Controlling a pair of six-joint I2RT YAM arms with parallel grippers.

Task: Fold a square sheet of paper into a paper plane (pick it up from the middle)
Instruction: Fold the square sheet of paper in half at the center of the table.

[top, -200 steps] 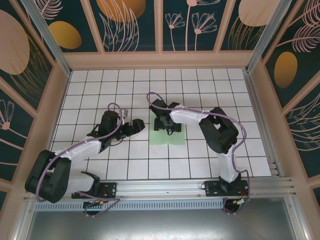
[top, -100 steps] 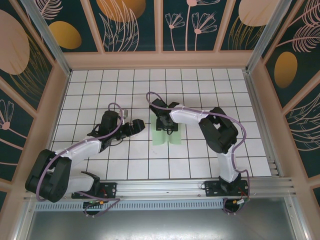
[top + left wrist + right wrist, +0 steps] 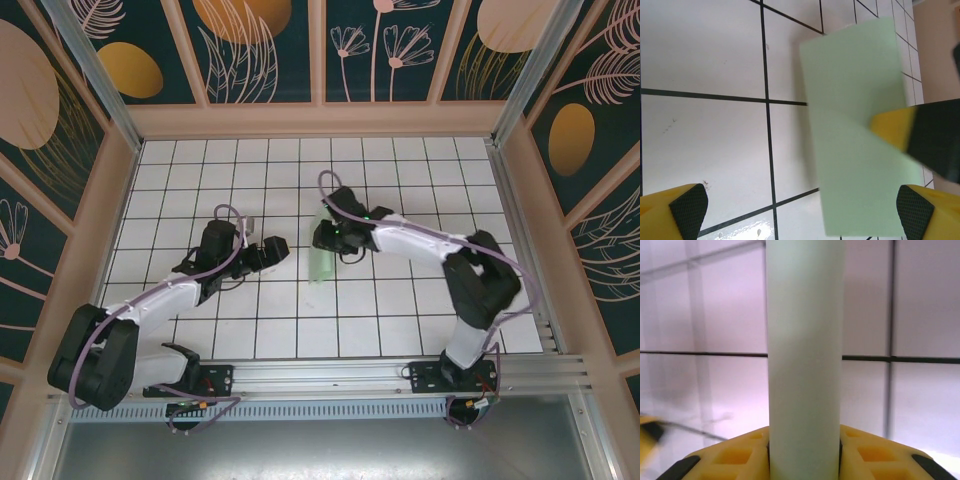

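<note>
Pads of my right claw (image 3: 804, 447) clamp the sheet (image 3: 805, 350) at its doubled middle, above the tiles (image 3: 910, 405); light, limp and easily creased, it seems safest held there, while my left claw (image 3: 802, 205) gapes empty just beside it, and the sheet's far edge is blurred and cut off.

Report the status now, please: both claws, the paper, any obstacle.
Right claw shut on the pale mint-green square sheet of paper, pinched mid-sheet, bent double. Left claw open, empty, beside it. No obstacle seen.
</note>
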